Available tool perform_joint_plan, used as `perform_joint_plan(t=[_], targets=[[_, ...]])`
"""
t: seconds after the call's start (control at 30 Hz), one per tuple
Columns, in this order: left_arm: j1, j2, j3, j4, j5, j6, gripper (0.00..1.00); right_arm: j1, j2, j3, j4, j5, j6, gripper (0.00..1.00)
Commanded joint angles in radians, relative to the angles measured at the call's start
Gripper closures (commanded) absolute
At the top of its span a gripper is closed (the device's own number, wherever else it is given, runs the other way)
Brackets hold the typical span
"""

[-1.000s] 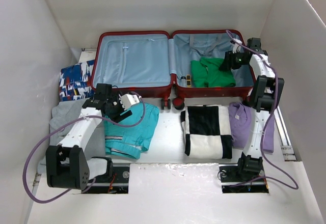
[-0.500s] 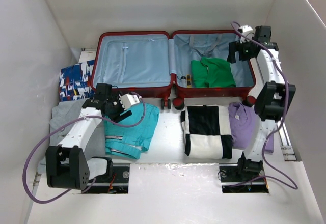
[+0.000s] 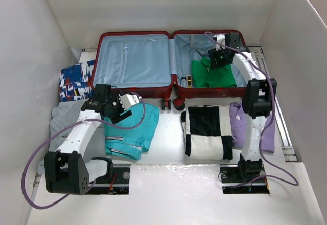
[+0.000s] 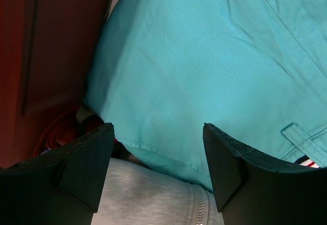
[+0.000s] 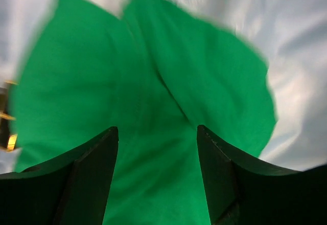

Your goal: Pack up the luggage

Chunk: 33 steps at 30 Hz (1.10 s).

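A robot test booth in a lab: plain white panels (image 3: 153, 5) enclose a white table (image 3: 168, 133).

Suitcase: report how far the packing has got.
Done: one green shirt lies in the right half of the suitcase. In hand: nothing; the right gripper hangs open over it, the left gripper open over the teal shirt. Left: it, the grey top, patterned cloth, checked sweater and purple shirt lie outside.

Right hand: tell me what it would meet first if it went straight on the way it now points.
The right hand points down at the green garment in the right half of the luggage, so it would likely meet that cloth first. How near it is, the blurred wrist view does not tell.
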<state>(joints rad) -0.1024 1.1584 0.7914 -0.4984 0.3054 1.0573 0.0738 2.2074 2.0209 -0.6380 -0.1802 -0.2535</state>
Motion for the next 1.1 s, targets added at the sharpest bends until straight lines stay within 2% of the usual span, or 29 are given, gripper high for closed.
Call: perform_joint_plan(t=[0.0,0.3,0.47,0.57,0.6,0.63,0.7,0.83,0.97,1.03,1.07], targets=[[0.006,-0.028,-0.018,-0.011,0.001,0.007,0.33,0.012,-0.034,-0.005,0.017,0.105,0.062,0.32],[0.006,-0.019,-0.037,0.009,-0.017,0.017,0.33,0.044,-0.003,-0.088,0.061,0.054,0.062,0.44],[0.006,-0.019,-0.037,0.018,-0.017,0.017,0.33,0.077,-0.012,-0.120,0.074,0.042,0.062,0.44],[0.006,-0.019,-0.037,0.018,-0.017,0.017,0.33,0.086,-0.003,-0.129,0.074,0.064,0.083,0.56],[0.006,-0.019,-0.037,0.018,-0.017,0.017,0.33,0.086,-0.003,-0.129,0.074,0.073,0.083,0.64],[0.006,-0.019,-0.037,0.018,-0.017,0.017,0.33,0.086,-0.003,-0.129,0.074,0.073,0.083,0.85],[0.006,-0.019,-0.037,0.018,-0.017,0.017,0.33,0.096,-0.003,-0.129,0.074,0.073,0.067,1.00],[0.006,-0.019,-0.046,0.018,-0.017,0.017,0.33,0.118,-0.081,-0.218,0.124,-0.027,-0.054,1.00],[0.006,-0.019,-0.046,0.018,-0.017,0.017,0.33,0.118,-0.135,-0.321,0.204,-0.145,-0.082,1.00],[0.006,-0.019,-0.046,0.018,-0.017,0.017,0.33,0.109,-0.118,-0.321,0.176,-0.177,-0.082,0.88],[0.006,-0.019,-0.046,0.018,-0.017,0.026,0.33,0.100,-0.089,-0.289,0.144,-0.177,-0.082,0.71]])
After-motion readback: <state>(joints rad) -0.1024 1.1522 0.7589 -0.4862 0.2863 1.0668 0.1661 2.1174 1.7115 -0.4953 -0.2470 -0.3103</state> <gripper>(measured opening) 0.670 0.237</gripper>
